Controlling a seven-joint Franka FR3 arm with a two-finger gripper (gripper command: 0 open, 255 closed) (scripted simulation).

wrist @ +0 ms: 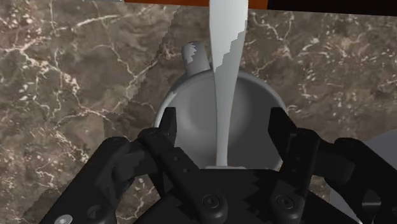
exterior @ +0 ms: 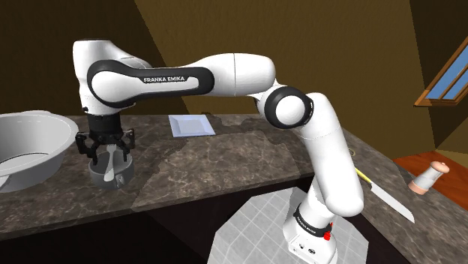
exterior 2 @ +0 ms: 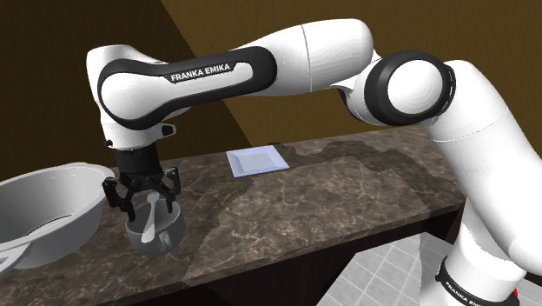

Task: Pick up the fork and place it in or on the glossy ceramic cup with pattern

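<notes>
A plain grey cup (exterior: 112, 174) (exterior 2: 156, 233) (wrist: 270, 92) with a small handle stands on the dark marble counter, near the big bowl. A pale grey fork (exterior: 112, 160) (exterior 2: 153, 212) (wrist: 227, 70) lies across the top of it, over the rim, with neither end down in the cup. My black gripper (exterior: 107, 147) (exterior 2: 143, 193) (wrist: 223, 119) hangs straight above the cup, pointing down. Its fingers are open, one on each side of the fork, with a gap between each finger and the fork. No pattern shows on the cup.
A large grey bowl (exterior: 30, 146) (exterior 2: 52, 213) sits beside the cup at the counter's end. A flat white square plate (exterior: 191, 125) (exterior 2: 257, 160) lies further back. In the shoulder view a knife (exterior: 386, 196) and a shaker (exterior: 429, 178) lie at the right.
</notes>
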